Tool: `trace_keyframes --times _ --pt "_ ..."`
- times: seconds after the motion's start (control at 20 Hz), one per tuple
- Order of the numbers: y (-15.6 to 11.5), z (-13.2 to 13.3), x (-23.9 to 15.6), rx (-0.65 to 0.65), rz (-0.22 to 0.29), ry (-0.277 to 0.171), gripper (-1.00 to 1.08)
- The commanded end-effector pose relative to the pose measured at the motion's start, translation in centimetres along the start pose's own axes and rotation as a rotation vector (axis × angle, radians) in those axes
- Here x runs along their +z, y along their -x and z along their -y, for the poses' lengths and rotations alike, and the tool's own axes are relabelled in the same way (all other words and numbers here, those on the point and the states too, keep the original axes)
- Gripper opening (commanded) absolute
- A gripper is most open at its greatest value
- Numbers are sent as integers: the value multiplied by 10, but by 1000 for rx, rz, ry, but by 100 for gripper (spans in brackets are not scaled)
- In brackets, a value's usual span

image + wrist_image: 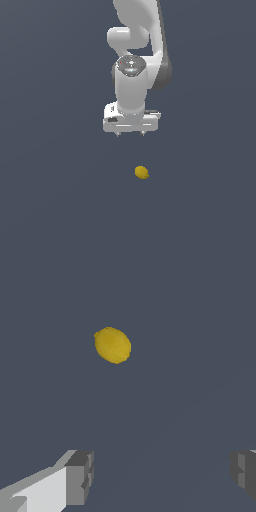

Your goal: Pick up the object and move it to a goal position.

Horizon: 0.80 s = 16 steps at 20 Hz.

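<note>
Yellow lemon [142,172] alone on grey floor [50,200], fingers [80,476] spread above

Plain dark grey-blue floor [55,200], no edges or corners visible. Small yellow lemon [142,172] lies alone on it.

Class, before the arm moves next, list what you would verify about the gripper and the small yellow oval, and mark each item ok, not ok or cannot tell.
1. Jaws apart on the white two-finger gripper: ok, a wide gap shows between the grey fingertips in the wrist view.
2. Gripper empty: ok, nothing between the fingers.
3. Small yellow lemon-like oval visible in both views: ok.
4. Oval lying between the fingers: not ok, it sits apart from them.
5. Dark grey-blue surface around the oval free of obstacles: ok.
6. Goal position marked: cannot tell, no marker is visible.
</note>
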<state>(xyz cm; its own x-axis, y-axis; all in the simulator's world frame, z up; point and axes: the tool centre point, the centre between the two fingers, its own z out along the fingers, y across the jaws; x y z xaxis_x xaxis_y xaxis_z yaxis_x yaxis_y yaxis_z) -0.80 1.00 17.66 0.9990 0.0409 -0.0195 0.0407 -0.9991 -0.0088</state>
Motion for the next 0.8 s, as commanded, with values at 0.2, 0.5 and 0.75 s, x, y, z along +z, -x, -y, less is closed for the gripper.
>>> trace_keyframes --times 0.2,0.5,0.75 --pt "2 7 3 -8 11 -2 100" --pt "10 27 12 -29 44 -6 100" --pt "9 26 12 -29 42 -6 100"
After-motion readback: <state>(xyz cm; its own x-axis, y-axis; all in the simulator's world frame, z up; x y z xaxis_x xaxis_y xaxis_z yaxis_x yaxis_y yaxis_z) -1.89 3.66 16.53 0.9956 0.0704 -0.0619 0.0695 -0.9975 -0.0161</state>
